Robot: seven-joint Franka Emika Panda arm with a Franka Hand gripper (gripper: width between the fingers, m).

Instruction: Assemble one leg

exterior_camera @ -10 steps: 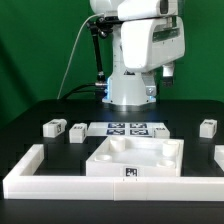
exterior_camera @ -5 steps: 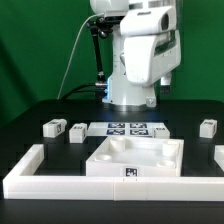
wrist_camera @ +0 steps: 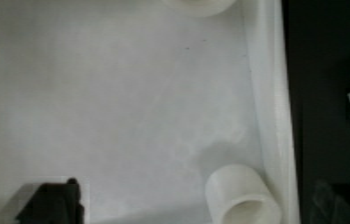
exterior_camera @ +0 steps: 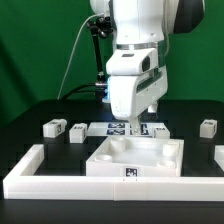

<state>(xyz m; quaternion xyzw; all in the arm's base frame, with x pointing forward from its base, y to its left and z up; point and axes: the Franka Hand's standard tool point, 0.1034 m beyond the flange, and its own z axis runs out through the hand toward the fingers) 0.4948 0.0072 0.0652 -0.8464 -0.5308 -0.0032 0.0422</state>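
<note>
Blk table [exterior_camera: 22, 124]: gripper [exterior_camera: 137, 126] low (jaws apart)

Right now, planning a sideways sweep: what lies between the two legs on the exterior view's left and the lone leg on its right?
The marker board, partly hidden by the gripper; the exterior view shows it.

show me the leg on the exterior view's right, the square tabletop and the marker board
leg [exterior_camera: 207, 127], exterior view, its front face
square tabletop [exterior_camera: 140, 157], exterior view, middle of its top face
marker board [exterior_camera: 107, 128], exterior view, its left part
</note>
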